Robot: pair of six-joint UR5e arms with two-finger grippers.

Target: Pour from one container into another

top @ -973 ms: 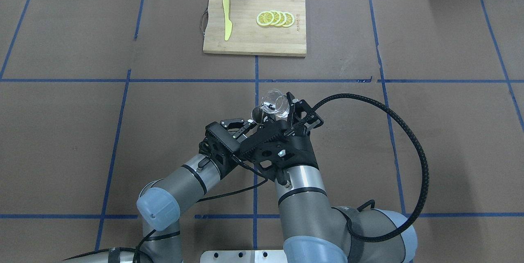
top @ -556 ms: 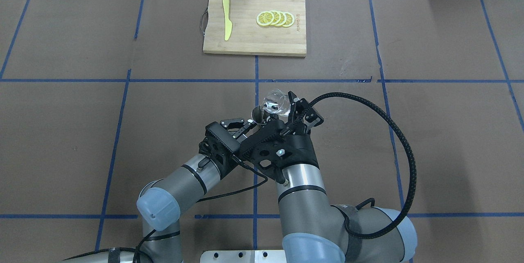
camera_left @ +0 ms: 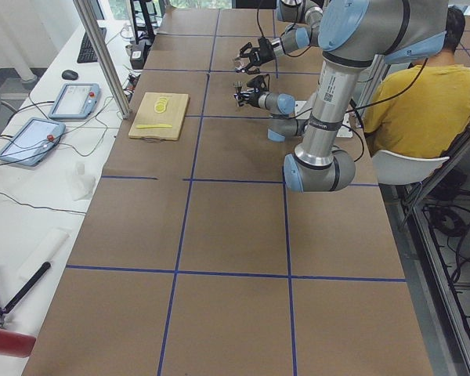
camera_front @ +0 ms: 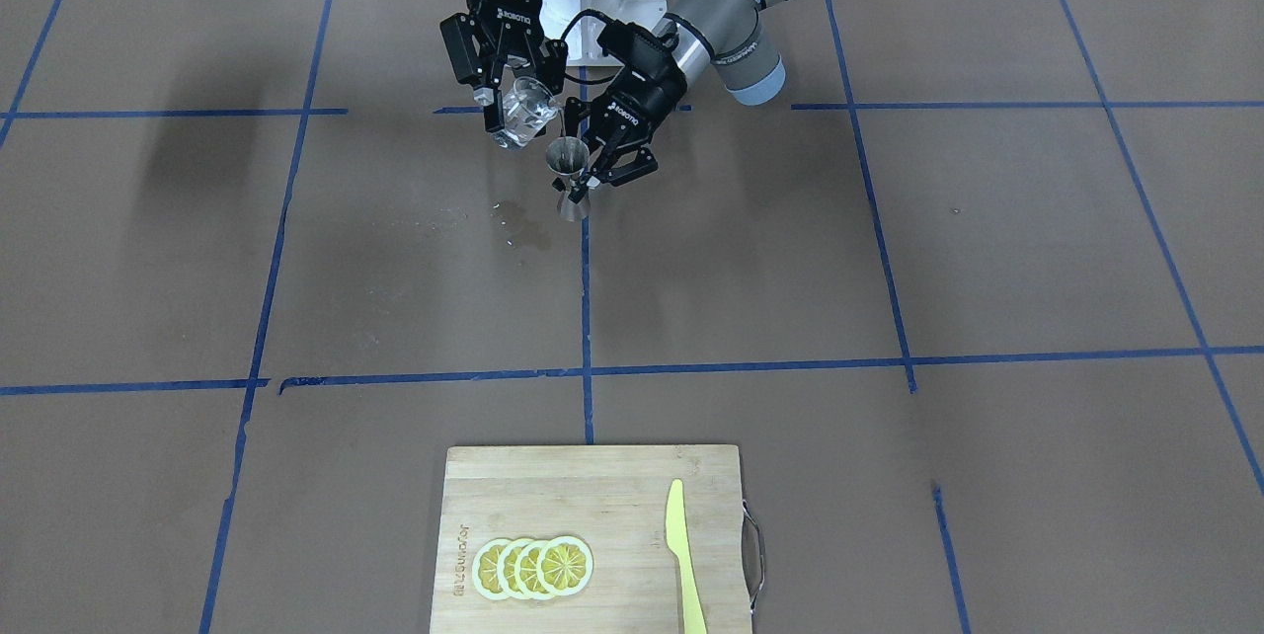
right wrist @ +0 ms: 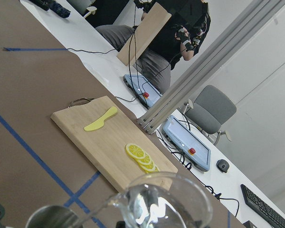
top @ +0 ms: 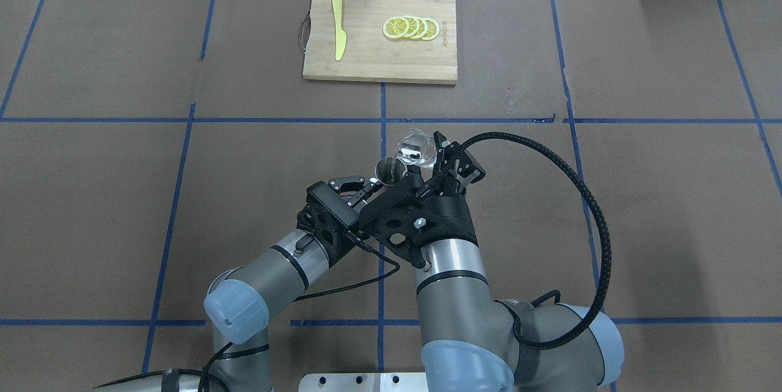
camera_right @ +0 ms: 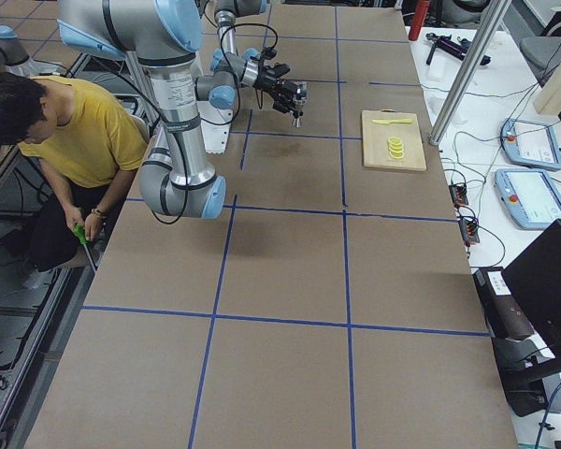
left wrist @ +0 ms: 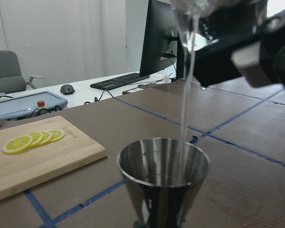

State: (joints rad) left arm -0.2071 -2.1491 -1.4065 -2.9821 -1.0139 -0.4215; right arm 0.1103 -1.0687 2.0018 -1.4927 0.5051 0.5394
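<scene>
The clear glass cup [top: 415,151] is tipped toward the jigger, with my right gripper [top: 441,157] shut on it. In the left wrist view a thin stream of clear liquid [left wrist: 185,114] falls from the cup's lip [left wrist: 192,9] into the silver jigger [left wrist: 164,175]. My left gripper [top: 374,185] is shut on the jigger [top: 387,171] and holds it upright just left of the cup. From the front, the cup [camera_front: 528,116] hangs above and beside the jigger [camera_front: 571,182]. The right wrist view shows the cup's rim [right wrist: 166,199] and the jigger's rim [right wrist: 52,219].
A wooden cutting board [top: 379,53] lies at the table's far middle, with a yellow knife [top: 338,35] and lemon slices [top: 410,28] on it. A wet patch [camera_front: 518,229] marks the table beside the jigger. A person in a yellow shirt [camera_left: 423,102] sits behind the robot.
My right wrist has turned further, tipping the glass cup more steeply toward the jigger; its cable has swung with it. The left arm and jigger have stayed put.
</scene>
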